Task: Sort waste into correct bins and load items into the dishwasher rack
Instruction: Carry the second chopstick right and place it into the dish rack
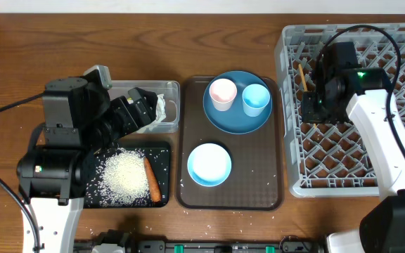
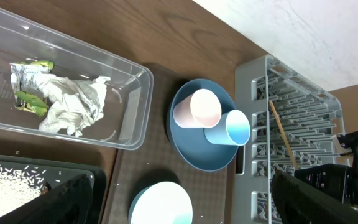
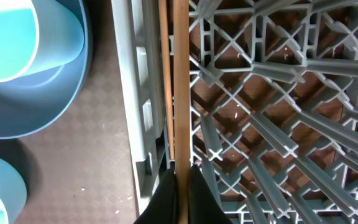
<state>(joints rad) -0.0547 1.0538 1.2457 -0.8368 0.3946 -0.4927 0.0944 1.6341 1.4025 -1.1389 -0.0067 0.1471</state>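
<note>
Clamped on one wooden chopstick (image 3: 179, 81) with the right gripper (image 3: 180, 177), black fingers (image 3: 166, 199) pressed together around the stick's near end. Holding the stick just inside the left wall of the dishwasher rack (image 3: 278, 93), above its outermost row of grey lattice cells, slanted rather than flat in the overhead view; cannot tell whether touching the pegs. The other chopstick lies loose in the rack. Just left of that wall, on the brown serving tray (image 1: 259, 176): the round dark-blue plate (image 1: 238, 118) at the far end, carrying the small pink cup (image 1: 223, 93) and the small light-blue cup (image 1: 256, 98), both upright and close side by side. Nearer on the same tray, apart from the plate, the light-blue bowl (image 1: 209, 164), upright, white inside showing. Also a few stray white grains (image 3: 82, 190) across the tray's surface. Further left, just beside the tray's far corner, the clear tub (image 2: 135, 106), with the crumpled white-and-green wrapper (image 2: 67, 99) lying inside. In front of the tub, the black tray (image 1: 162, 151), with a heap of white rice (image 1: 125, 176) in the middle and the small orange carrot (image 1: 152, 179) lying lengthwise near its right wall. Above the seam between tub and black tray, the left gripper (image 1: 145, 105), fingers (image 2: 67, 199) spread wide apart, nothing between them. Under everything, the wooden table (image 1: 83, 42).
</note>
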